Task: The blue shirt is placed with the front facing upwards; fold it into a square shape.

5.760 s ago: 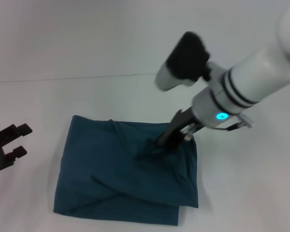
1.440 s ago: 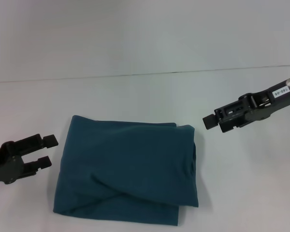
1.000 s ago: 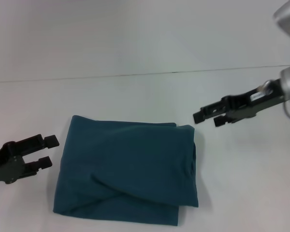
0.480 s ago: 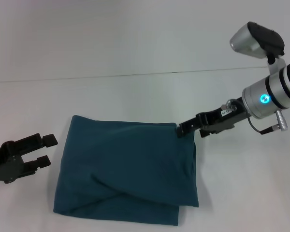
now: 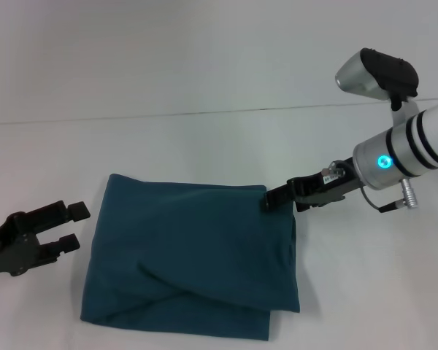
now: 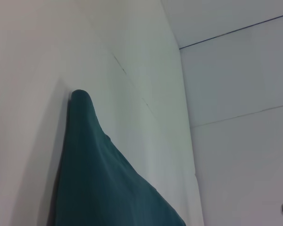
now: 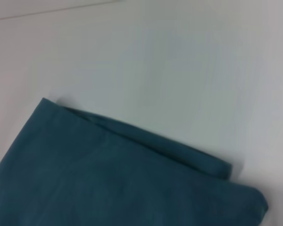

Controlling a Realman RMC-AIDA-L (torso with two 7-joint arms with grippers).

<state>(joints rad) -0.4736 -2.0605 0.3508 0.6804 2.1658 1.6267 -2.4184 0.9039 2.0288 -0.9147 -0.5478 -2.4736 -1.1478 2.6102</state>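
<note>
A plain white table (image 5: pixel 204 87) fills the head view, with a thin dark seam running across it at twelve o'clock and nothing else on it. The blue shirt (image 5: pixel 193 255) lies at about six o'clock, already folded into a rough square several layers thick, with a diagonal flap across its near half. It looks soft, light and limp, likely to sag and slide layer on layer, so an edge or corner taken through all layers seems the best hold. The right gripper (image 5: pixel 277 198) reaches in from three o'clock to the shirt's far right corner; its fingers are apart, not pinching cloth. The left gripper (image 5: pixel 73 226) waits at eight o'clock, just beside the shirt, fingers apart and holding nothing.
</note>
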